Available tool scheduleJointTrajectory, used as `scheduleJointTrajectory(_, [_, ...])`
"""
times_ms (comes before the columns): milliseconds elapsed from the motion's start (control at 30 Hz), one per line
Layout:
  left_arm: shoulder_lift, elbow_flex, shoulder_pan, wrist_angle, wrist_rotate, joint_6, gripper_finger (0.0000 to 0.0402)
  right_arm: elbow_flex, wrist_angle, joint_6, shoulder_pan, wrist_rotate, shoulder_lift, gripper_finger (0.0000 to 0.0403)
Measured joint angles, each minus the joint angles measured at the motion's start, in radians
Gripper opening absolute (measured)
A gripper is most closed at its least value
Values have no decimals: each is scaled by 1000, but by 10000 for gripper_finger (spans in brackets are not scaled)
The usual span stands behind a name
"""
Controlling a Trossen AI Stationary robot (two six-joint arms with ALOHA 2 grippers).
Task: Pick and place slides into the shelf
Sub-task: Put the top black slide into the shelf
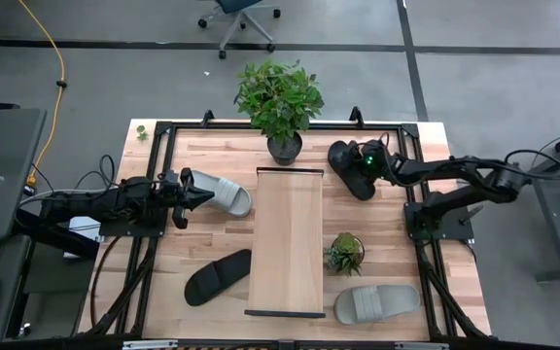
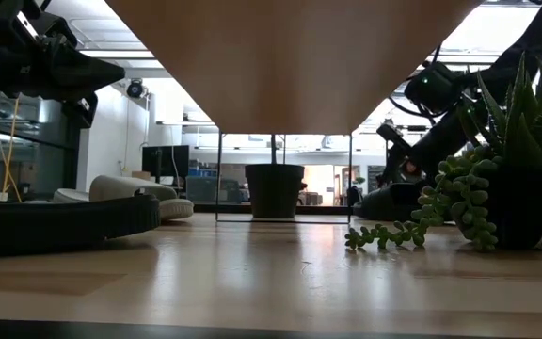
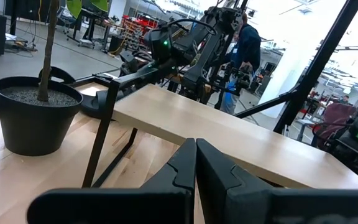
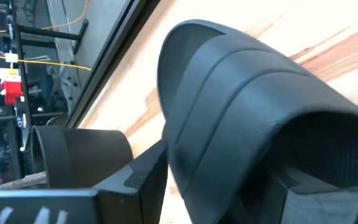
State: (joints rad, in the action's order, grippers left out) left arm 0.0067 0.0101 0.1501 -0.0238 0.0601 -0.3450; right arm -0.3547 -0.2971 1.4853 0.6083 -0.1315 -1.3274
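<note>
One black slide [image 1: 348,167] lies on the table at the far right of the shelf [image 1: 287,241], and my right gripper [image 1: 360,165] is on it. One light grey slide [image 1: 222,192] lies left of the shelf with its sole on the table. My left gripper [image 1: 205,197] hovers shut above its left end, raised clear of it in the low view [image 2: 97,75]. A second black slide [image 1: 217,277] lies near left. A second grey slide [image 1: 377,303] lies near right. My right gripper [image 4: 222,183] has the black slide's ribbed strap [image 4: 229,93] between its two fingers, one finger [image 4: 142,177] inside the foot opening, the other outside the strap. It comes at a slant from the table's right side, across the slide's width. The slide still lies on the table [image 2: 384,202].
A tall potted plant [image 1: 280,102] stands at the shelf's far end. A small succulent [image 1: 344,253] sits just right of the shelf, close in the low view [image 2: 497,188]. Bare tabletop lies between the shelf and the left slides. A person [image 3: 247,43] stands in the room beyond.
</note>
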Motion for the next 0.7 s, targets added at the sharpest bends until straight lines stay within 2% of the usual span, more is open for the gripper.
scheduleJointTrajectory(300, [0, 0, 0, 0, 0, 0, 1, 0, -9, 5, 0, -39, -12, 149])
scheduleJointTrajectory(700, [0, 0, 0, 0, 0, 0, 1, 0, -83, -66, 0, -54, -10, 34])
